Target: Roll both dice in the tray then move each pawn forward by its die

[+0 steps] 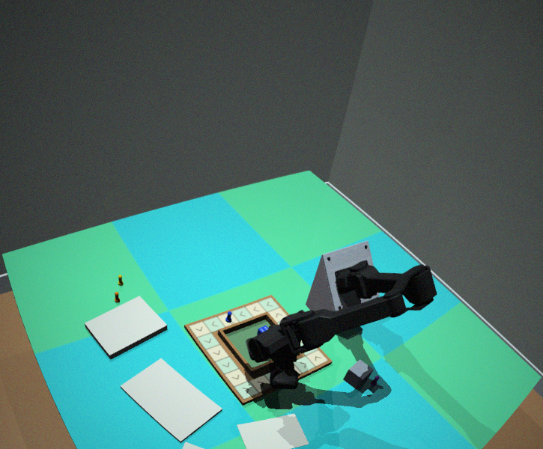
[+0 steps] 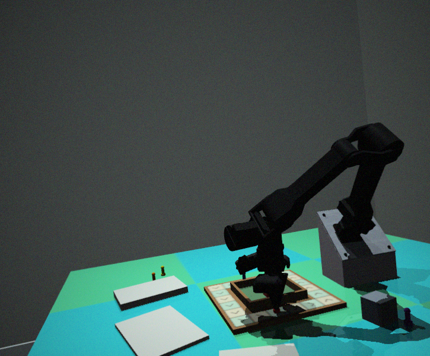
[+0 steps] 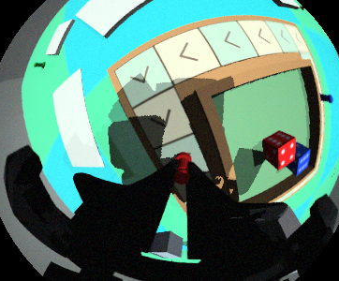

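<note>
Clock directions are from the tray, in the top view:
- Ten o'clock, well apart: the orange pawn and yellow pawn, upright.
- Between ten and eleven: the blue pawn on the track.
- Inside: the blue die and red die.
- Five o'clock: my gripper grips the red pawn between its fingertips.
- Four o'clock: a gray block.

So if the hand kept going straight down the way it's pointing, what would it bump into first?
Probably the board, on the path square under the red pawn it's gripping. How much gap is left, I can't really tell.
</note>
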Motion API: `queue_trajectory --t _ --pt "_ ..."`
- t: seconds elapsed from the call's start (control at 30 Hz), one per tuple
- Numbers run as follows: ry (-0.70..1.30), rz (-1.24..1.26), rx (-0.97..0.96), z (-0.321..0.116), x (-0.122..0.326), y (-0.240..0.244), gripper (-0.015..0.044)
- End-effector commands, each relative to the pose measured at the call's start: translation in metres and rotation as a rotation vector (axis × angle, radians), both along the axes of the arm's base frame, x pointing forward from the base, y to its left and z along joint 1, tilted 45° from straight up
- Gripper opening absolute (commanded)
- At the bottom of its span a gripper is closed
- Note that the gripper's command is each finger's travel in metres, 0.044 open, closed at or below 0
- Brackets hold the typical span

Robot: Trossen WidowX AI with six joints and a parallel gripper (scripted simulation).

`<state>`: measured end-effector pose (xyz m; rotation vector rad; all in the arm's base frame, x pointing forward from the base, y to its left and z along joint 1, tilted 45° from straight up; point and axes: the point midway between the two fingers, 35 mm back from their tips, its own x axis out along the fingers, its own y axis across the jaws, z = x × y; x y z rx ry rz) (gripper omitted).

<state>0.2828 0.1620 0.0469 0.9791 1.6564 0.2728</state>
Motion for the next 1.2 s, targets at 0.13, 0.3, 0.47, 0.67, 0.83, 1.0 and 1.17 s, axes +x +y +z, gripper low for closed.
queue_trajectory --t 0.13,0.3,0.47,0.67,0.83,1.0,1.17 --pt "-0.006 -0.003 -0.016 0.024 0.007 -0.03 0.0" --pt "-0.005 -0.003 -0.019 0.046 0.007 -0.054 0.0" --pt "-0.004 -0.003 -0.016 0.069 0.003 -0.076 0.0" --pt "-0.003 -0.003 -0.009 0.086 -0.002 -0.091 0.0" --pt "-0.003 -0.003 -0.009 0.081 -0.009 -0.09 0.0" --pt "-0.002 -0.003 -0.009 0.071 -0.022 -0.089 0.0" --pt "-0.001 -0.003 -0.009 0.06 -0.037 -0.088 0.0"
